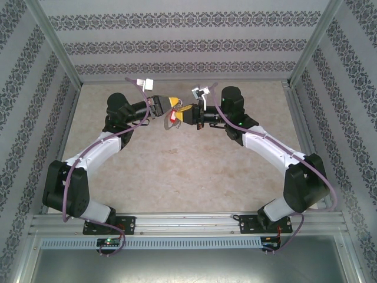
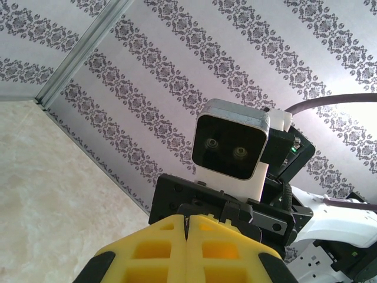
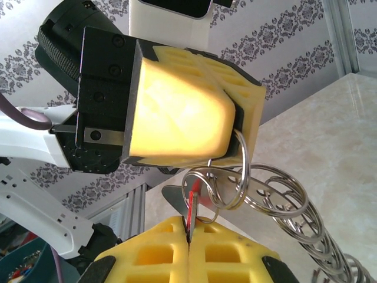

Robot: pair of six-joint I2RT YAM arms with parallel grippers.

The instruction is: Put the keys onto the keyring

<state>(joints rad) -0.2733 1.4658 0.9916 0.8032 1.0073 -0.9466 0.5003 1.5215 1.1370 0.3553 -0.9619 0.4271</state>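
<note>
Left pincer [image 3: 234,127], upper centre of the right wrist view: pressed together, pinching one ring of the keyring [image 3: 312,236], whose body trails off to the lower right. Right pincer [image 3: 188,247], bottom centre: closed on the keys [image 3: 192,203] by the red tag, which overlaps the rings; whether it is threaded cannot be told.

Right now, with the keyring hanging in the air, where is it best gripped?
One end ring of the keyring, pinched flat across its faces from the left side, as the left tool has it: the rings are thin loops, and the row hangs free below, likely leaving the others open for threading.
</note>
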